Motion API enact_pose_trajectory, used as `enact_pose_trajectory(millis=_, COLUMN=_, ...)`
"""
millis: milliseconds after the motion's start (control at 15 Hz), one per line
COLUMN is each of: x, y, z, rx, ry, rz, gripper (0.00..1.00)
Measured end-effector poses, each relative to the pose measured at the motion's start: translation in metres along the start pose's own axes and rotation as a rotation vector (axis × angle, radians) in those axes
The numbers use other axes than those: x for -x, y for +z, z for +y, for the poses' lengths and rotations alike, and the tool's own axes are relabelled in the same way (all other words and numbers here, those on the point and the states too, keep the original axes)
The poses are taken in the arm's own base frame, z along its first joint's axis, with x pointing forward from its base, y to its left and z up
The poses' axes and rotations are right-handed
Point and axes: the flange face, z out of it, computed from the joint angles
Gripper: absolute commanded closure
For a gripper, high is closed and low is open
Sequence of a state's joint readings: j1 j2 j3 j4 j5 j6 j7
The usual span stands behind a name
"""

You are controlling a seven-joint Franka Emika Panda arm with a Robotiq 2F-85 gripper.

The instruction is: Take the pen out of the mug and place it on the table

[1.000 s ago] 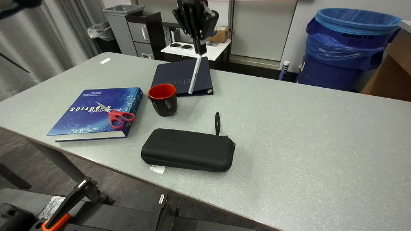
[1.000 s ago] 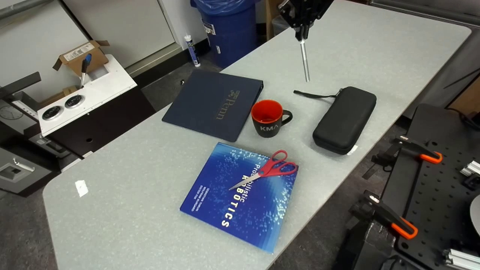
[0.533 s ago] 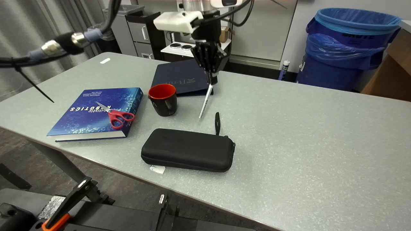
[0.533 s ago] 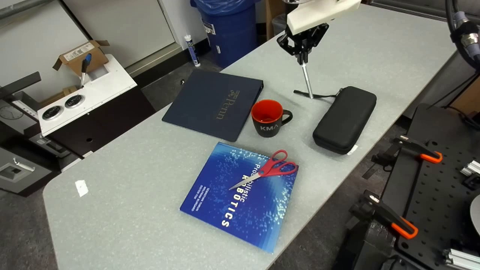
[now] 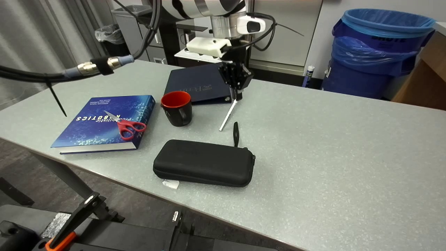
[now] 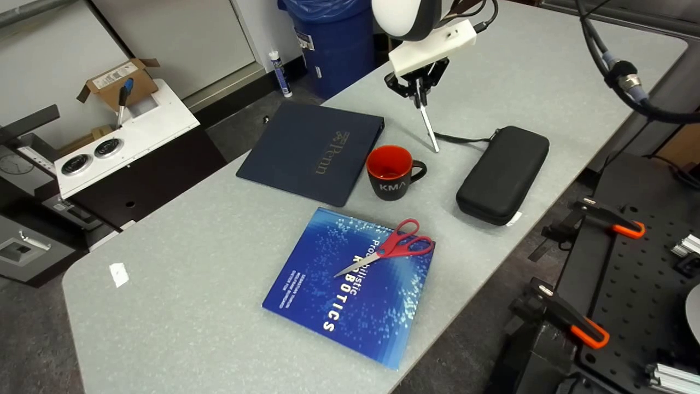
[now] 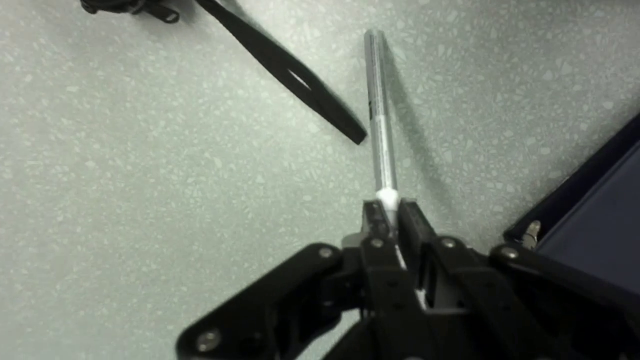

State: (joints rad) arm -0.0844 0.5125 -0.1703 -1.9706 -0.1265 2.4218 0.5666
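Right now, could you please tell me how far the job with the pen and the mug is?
Done: the pen is out of the mug and apart from it in both exterior views.
In hand: the gripper holds the pen by its upper part, tilted, and the lower end seems to touch the table.
Left: probably lay the pen flat, then release it, as it is gripped and slanting.

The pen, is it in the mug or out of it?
Out: the jaws hold the pen at a slant, and both exterior views show a gap between it and the mug.
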Motion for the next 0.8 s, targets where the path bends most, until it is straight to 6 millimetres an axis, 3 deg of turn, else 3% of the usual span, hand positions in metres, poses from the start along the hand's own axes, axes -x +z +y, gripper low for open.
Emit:
enact_pose_trajectory(millis=467, x=-0.014, y=-0.001, z=-0.016, rx=-0.026, ry=0.018, rz=0.012, gripper=0.03)
enact_pose_trajectory(millis=800, x=-0.018, y=-0.006, z=-0.019, rx=-0.036, ry=0.025, rz=0.017, gripper=0.0)
